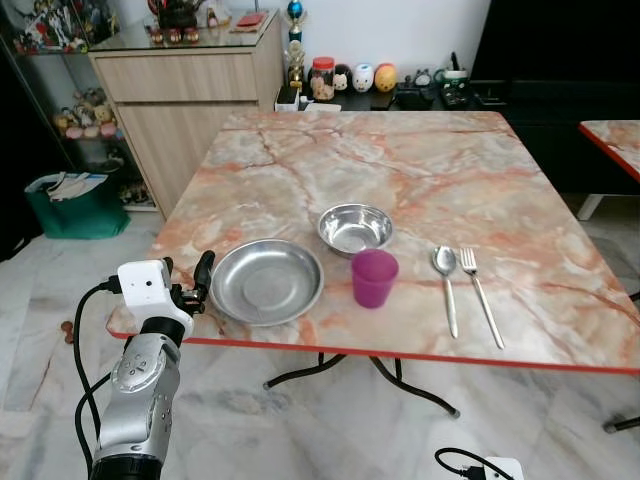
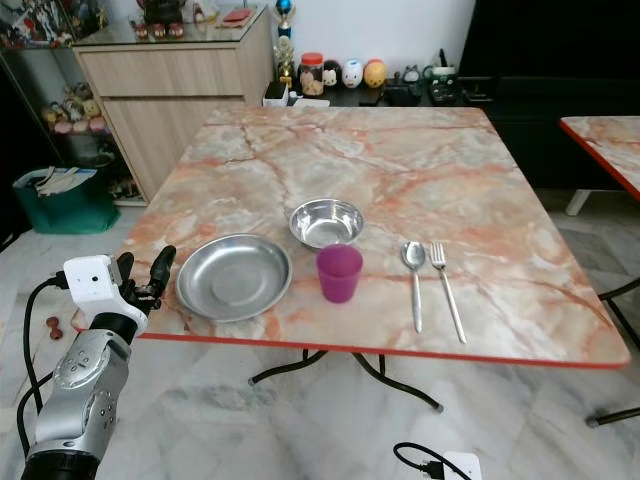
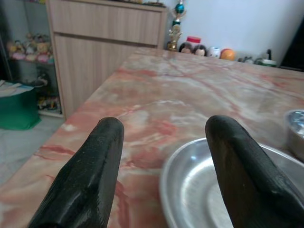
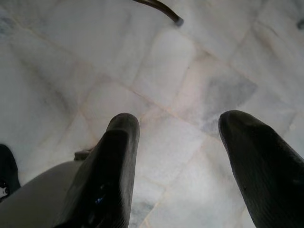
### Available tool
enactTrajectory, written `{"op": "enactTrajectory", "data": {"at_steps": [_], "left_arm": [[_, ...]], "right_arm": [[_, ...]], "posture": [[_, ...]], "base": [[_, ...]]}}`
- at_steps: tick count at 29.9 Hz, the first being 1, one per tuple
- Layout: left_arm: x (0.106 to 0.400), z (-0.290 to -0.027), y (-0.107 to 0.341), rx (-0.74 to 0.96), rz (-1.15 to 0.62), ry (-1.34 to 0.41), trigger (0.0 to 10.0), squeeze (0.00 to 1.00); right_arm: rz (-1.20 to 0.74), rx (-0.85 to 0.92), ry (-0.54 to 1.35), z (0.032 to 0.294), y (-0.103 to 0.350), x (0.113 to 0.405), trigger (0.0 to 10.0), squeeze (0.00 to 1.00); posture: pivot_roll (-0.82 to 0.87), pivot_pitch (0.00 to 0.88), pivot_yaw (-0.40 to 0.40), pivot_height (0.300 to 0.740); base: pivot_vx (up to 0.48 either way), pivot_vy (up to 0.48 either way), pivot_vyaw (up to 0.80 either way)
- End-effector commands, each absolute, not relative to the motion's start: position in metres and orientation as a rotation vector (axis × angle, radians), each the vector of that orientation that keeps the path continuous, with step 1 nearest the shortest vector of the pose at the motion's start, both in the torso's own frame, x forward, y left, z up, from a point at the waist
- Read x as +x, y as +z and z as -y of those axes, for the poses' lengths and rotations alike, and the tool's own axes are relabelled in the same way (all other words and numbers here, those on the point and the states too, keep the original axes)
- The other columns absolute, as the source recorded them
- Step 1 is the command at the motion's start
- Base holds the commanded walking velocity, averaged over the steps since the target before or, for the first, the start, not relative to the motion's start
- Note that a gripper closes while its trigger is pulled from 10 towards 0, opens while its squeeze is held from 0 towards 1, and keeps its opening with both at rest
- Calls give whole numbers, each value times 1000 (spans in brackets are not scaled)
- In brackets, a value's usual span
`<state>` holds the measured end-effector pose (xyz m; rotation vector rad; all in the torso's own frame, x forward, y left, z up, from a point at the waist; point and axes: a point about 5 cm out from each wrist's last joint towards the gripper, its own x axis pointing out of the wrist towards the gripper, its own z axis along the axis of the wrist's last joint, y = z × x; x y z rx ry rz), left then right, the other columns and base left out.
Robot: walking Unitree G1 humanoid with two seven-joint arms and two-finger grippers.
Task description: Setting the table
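The right gripper [image 4: 178, 166] hangs low over the pale marble floor [image 4: 156, 71], its fingers spread wide and holding nothing. The left gripper [image 3: 164, 166] sits at the near left edge of the marble table [image 1: 420, 160], fingers parted wide and empty. Just ahead of its fingertips, slightly to the right, lies the steel plate [image 1: 267, 281]. Beyond the plate's far right rim stands a steel bowl [image 1: 355, 228], with a purple cup [image 1: 374, 277] just before it. Further right, a spoon [image 1: 446, 284] and fork [image 1: 480, 292] lie side by side. Behind the table stands a wooden cabinet [image 1: 190, 100].
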<state>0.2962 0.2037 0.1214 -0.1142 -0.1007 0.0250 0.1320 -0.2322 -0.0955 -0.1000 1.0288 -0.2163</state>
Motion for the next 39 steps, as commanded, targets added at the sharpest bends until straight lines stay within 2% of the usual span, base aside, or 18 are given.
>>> {"op": "enactTrajectory", "data": {"at_steps": [1,12,23,31,39], "left_arm": [[298,-207,122,-103,96,35,10000,0],[299,-202,117,-109,59,-14,10000,0],[301,-206,99,-88,-65,-61,10000,0],[310,-200,99,-199,-97,-137,10000,0],[320,-196,101,-163,-111,-167,10000,0]], "right_arm": [[-1030,-106,-207,232,-95,134,10000,0],[-1030,-105,-213,233,-95,135,10000,0],[-1033,-104,-209,232,-95,134,10000,0],[-1032,-105,-205,232,-95,134,10000,0],[-1033,-101,-202,230,-96,132,10000,0]], "posture": [[-25,0,15,740],[-31,0,15,740],[-37,0,20,740],[-35,0,19,740],[-41,0,34,740]], "base": [[296,0,0],[0,0,0],[0,0,0],[0,0,0],[0,0,0]]}}
